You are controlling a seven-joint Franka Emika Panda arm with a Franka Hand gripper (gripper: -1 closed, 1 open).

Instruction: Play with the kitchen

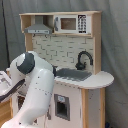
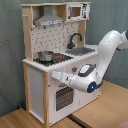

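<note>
Seemingly pale-wood, the kitchen point(image 2: 55, 60) (white panels) stands upright.

In the first exterior view we look from the arm's point(image 1: 32, 95) base side, close behind it, at the kitchen point(image 1: 75, 55) front-on. In the second exterior view we stand farther off, angled toward the kitchen's point(image 2: 55, 60) stovetop end, the gripper point(image 2: 54, 76) reaching left toward the kitchen's front. Both exterior views share the faucet point(image 1: 82, 59) point(image 2: 75, 39).

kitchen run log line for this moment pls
scene: kitchen with pot on stovetop | arm: gripper at counter's front edge, above oven door | grip: cannot tell
</note>
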